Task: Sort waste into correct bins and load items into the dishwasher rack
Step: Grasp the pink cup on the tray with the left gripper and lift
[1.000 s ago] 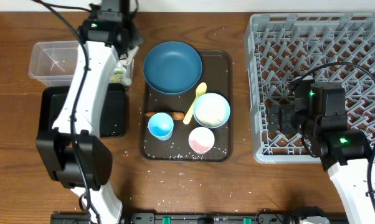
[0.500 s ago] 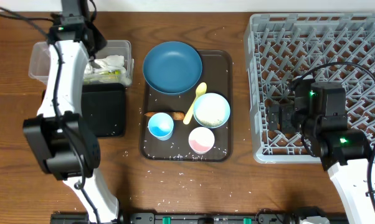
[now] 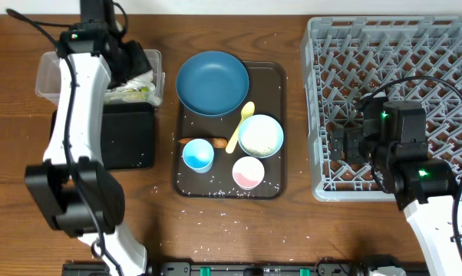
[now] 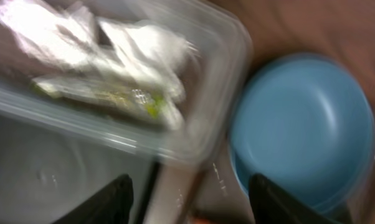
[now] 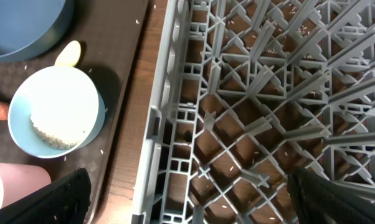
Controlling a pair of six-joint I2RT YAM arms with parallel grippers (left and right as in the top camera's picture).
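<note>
**Waste, progress.** I am counting the crumpled napkins and the yellow-green wrapper as binned. Both are lying inside the clear tub at the bench's left rear. The black tray, just in front of the tub, is showing nothing inside where the arm is not covering it.

- The carrot is lying on the brown serving tray, just behind the light blue cup.
- Loose rice grains are lying scattered over the bench, and a clump is sitting in the white-and-blue bowl.

**Dishes, progress.** I am judging none loaded. The grey rack at the right is holding only stray grains on its lattice floor. All five items are sitting on the serving tray:
- the dark blue dish, round, shallow and matte, overhanging the rear edge
- the pale yellow spoon, leaning against the bowl
- the bowl
- the light blue cup
- the pink cup

**Left fingers**. These are standing apart, gripping nothing, and hovering over the tub's right rim beside the dish.

**Right fingers**. These are spread wide and empty, hanging over the rack's left wall.
</note>
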